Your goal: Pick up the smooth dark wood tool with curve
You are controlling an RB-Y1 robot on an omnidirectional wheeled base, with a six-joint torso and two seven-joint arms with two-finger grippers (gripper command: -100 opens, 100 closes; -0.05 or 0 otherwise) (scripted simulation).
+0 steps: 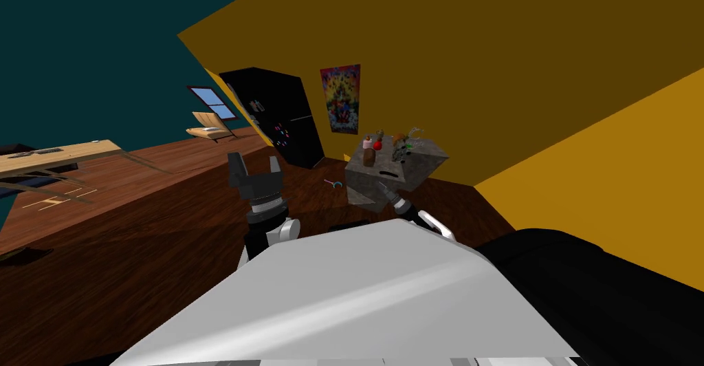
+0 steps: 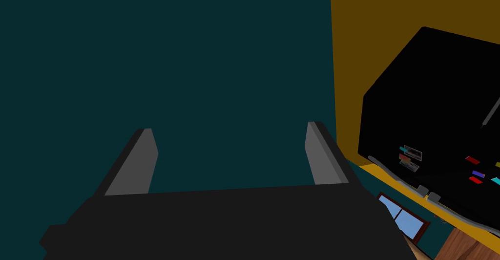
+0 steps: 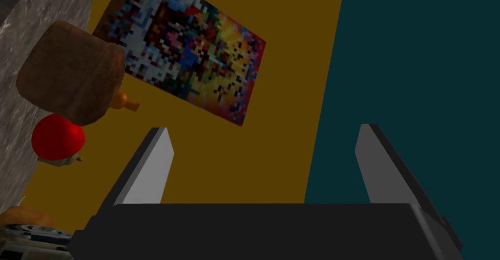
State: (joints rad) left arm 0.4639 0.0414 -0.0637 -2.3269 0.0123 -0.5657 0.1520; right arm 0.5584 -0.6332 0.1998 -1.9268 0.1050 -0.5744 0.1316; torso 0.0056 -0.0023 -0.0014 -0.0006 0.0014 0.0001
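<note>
Head view gives us the clearest look at the target: a dark wooden tool (image 3: pixel 68 71), curved and smooth, sitting on the grey stone-patterned stand (image 3: pixel 24 47). A red ball-shaped thing (image 3: pixel 57 137) lies farther back. Our right gripper (image 3: pixel 265 130) has its fingers spread wide with nothing between them, and a brown lump lies off at its 10 o'clock, well outside the gap.

From the head camera the stand is at about 1 o'clock ahead of us, with the tool on the near part of its top. Our left gripper (image 1: pixel 256 162) is raised at 11 o'clock, its fingers also apart and empty.

We judge the tool to be stiff, hard, fairly light and not fragile. Its smooth curved surface could slide between thin blades, so a hold across its narrower sides looks safest.

We can identify no container. The small clutter (image 1: pixel 404 143) farther back on the stand is too small to read.
</note>
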